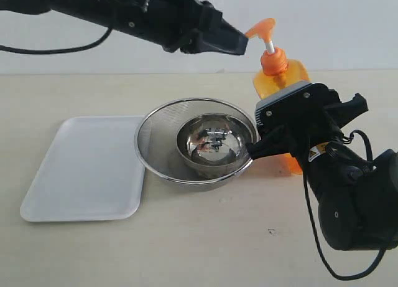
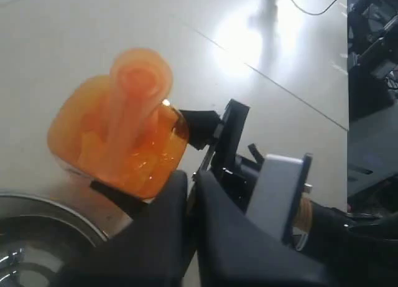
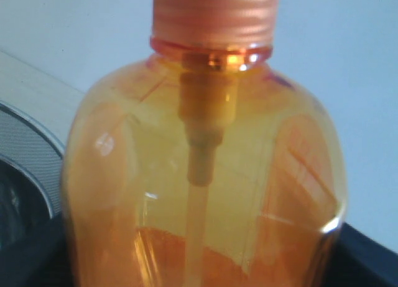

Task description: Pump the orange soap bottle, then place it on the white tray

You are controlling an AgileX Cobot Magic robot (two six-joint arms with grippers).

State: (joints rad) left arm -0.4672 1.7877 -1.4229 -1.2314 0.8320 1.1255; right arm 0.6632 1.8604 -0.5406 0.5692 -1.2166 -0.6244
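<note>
The bottle (image 1: 292, 72) is tilted, its top leaning left, its body pinched between the jaws of the right tool (image 3: 199, 271). The left tool (image 1: 236, 44), pressed together, hangs with its tip just beside the pump head (image 1: 261, 28); whether they touch I cannot tell. A strainer (image 1: 155, 134) holding a steel bowl (image 1: 214, 144) sits just beside the right tool's finger. The tray (image 1: 87, 169) lies past the strainer, well apart from both tools.

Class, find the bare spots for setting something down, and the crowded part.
The tray is bare, left of the strainer. The table in front of both is free. Crowded at the right: bottle, right gripper around it, left gripper by its pump.
</note>
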